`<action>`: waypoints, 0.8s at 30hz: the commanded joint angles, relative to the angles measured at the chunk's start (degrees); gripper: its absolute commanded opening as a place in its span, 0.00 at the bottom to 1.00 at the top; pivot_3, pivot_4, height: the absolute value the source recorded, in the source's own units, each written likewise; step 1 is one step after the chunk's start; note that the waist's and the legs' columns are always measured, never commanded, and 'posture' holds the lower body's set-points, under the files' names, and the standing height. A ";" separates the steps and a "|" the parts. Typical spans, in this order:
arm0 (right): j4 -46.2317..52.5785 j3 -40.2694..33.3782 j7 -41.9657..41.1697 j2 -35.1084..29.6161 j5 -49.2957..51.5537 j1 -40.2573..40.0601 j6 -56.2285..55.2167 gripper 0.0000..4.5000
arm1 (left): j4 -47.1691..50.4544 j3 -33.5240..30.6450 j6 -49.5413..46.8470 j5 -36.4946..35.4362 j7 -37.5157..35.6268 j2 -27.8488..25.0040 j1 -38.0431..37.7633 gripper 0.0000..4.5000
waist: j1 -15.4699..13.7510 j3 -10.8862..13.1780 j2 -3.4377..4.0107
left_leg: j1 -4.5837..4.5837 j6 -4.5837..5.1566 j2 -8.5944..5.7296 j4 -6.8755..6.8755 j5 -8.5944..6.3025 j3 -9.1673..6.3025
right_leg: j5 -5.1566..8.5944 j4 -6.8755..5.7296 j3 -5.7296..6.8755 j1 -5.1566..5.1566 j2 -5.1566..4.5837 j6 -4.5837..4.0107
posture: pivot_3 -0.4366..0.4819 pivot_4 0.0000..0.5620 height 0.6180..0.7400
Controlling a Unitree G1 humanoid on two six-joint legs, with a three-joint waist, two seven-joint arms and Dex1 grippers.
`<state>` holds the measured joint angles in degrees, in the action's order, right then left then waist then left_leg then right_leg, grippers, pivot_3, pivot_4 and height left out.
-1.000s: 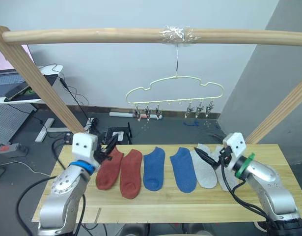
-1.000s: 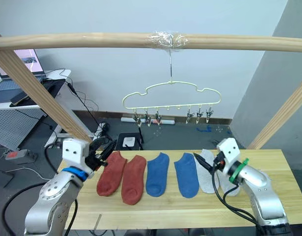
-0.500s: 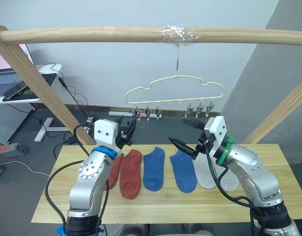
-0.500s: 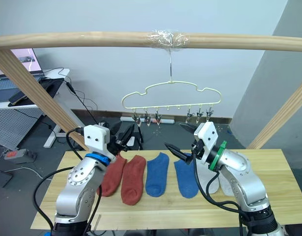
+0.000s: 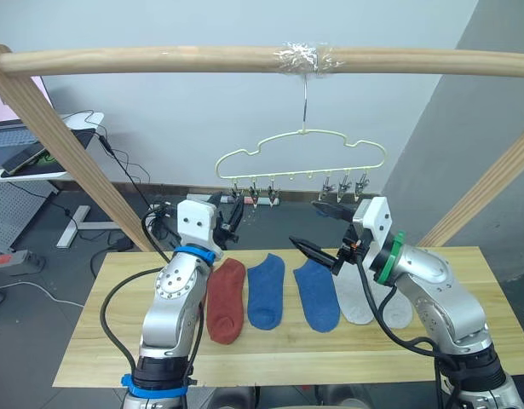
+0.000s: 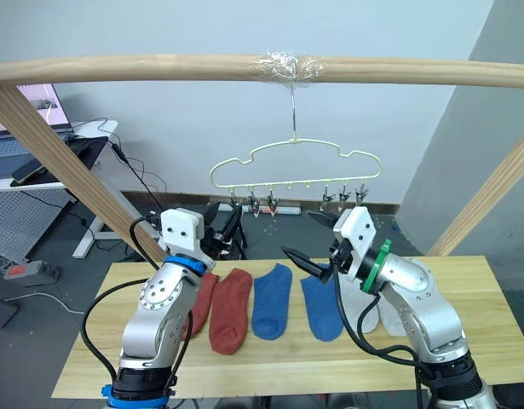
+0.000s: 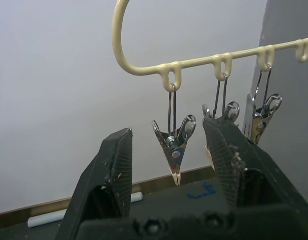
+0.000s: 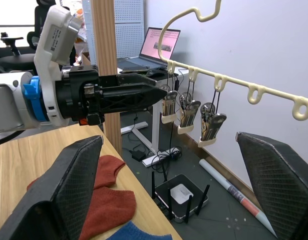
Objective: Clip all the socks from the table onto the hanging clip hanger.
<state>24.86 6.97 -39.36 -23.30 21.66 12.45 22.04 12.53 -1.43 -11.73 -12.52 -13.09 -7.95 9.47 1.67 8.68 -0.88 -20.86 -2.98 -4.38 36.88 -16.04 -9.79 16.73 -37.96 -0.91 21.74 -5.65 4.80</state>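
Socks (image 5: 266,290) in a row on the table (image 5: 91,341), none lifted, none clipped: rust-red pair nearest the left arm, one partly hidden behind it, then two blue, then two light grey. From the head camera, clip hanger (image 5: 300,153) hanging from the taped wooden pole (image 5: 159,61) above and beyond the table, all clips bare. Since a second ago, both arms up off the tabletop and raised toward the hanger; left gripper (image 5: 232,217) now just under the left-hand clips, right gripper (image 5: 321,228) spread wide below the right-hand ones, both empty. Likely a reach for a clip before any sock, so the task barely begun. From the left wrist, black fingers (image 7: 111,170) parted with the end clip (image 7: 175,150) hanging beyond the gap, not touched. From the right wrist, fingers far apart, gripping nothing, facing the left gripper and three clips (image 8: 186,112); open laptop (image 8: 161,42) behind. No brand, label or writing legible anywhere.
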 commanded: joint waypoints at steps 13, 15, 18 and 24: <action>4.36 -0.59 1.17 -0.06 1.54 0.25 1.02 1.00 | -2.15 0.00 3.63 1.93 0.91 1.28 2.55 0.55 | 0.09 0.00 0.00 | 0.00 0.00 0.07 0.05 0.00 0.11 | -0.11 -0.01 -0.05 0.02 0.22 -0.10 | 0.38 0.22 1.00; 4.46 -0.59 1.24 -0.05 1.57 0.18 1.10 1.00 | -2.37 -0.03 3.77 1.98 0.97 1.21 2.64 0.55 | 0.12 0.00 0.00 | 0.00 0.00 0.07 0.05 0.00 0.11 | -0.11 0.00 -0.05 0.02 0.22 -0.10 | 0.38 0.22 1.00; 4.46 -0.73 1.57 0.10 1.55 0.10 1.17 1.00 | -3.03 -0.14 3.86 2.13 1.16 1.01 2.97 0.55 | 0.12 0.00 0.00 | 0.00 0.00 0.07 0.05 0.00 0.10 | -0.11 0.00 -0.05 0.02 0.22 -0.10 | 0.38 0.22 1.00; 4.23 -0.75 1.79 -0.14 1.36 -0.36 1.04 1.00 | -3.66 -0.52 4.22 2.13 1.13 0.83 3.60 0.55 | 0.16 0.00 0.00 | 0.00 0.00 0.07 0.05 0.00 0.11 | -0.11 -0.01 -0.05 0.02 0.22 -0.11 | 0.38 0.23 1.00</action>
<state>26.44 6.88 -37.59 -23.36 22.11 12.01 23.25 8.24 -1.65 -9.28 -10.84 -11.94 -6.93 11.86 1.83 8.68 -0.89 -20.85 -2.98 -4.30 36.93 -16.04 -9.68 16.61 -37.97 -0.96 21.76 -5.43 4.70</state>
